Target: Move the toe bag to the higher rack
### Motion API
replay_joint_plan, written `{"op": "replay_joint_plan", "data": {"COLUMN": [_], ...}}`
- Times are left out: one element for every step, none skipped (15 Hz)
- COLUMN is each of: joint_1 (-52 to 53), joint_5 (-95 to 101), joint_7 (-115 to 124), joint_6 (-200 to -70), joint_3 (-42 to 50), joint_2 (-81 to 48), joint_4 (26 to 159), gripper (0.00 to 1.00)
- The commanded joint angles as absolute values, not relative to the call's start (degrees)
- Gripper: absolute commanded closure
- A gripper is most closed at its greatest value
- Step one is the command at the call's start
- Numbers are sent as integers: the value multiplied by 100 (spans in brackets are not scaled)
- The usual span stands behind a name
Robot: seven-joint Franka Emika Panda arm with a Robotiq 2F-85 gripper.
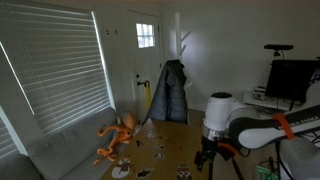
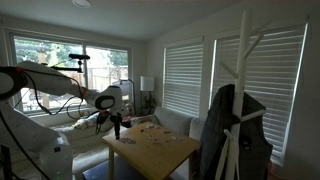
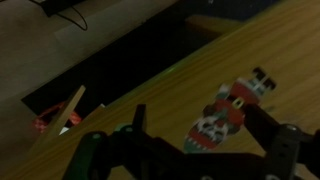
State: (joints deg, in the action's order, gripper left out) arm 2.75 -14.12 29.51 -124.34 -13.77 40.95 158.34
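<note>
The tall white coat stand shows in both exterior views, with its topmost pegs bare. A long dark jacket hangs on the lower pegs. I cannot make out the off-white tote bag in any view; it may be hidden by the jacket. My gripper hangs low over the wooden table, far from the stand. In the wrist view the gripper is open and empty, its dark fingers on either side of a red and white Santa-like figure lying on the table.
An orange octopus toy sits on the grey couch. Small items are scattered on the table. Window blinds, a white door and a monitor surround the area.
</note>
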Motion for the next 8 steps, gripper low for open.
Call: {"op": "replay_joint_plan", "data": {"joint_1": [-759,-1045,-1306,-1561,-1812,-1976,-1662,-1811], "joint_5": [-594,-341,-86,178,444,613,315,450], "joint_7": [2956,2946,3009,3024,3110,3146,2977,2988], "joint_6": [-12691,-12883,-13058,-13299,-13517,-13661,-13416,-13521], "joint_3": [-926,-821,-797,-774,-808,-805,-698,-690], "joint_2": [4073,4019,3982,3923,3873,3827,4013,3971], "joint_4": [15512,15418,15304,15254,15203,15171,15314,15273], "gripper": [0,0,0,0,0,0,0,0]}}
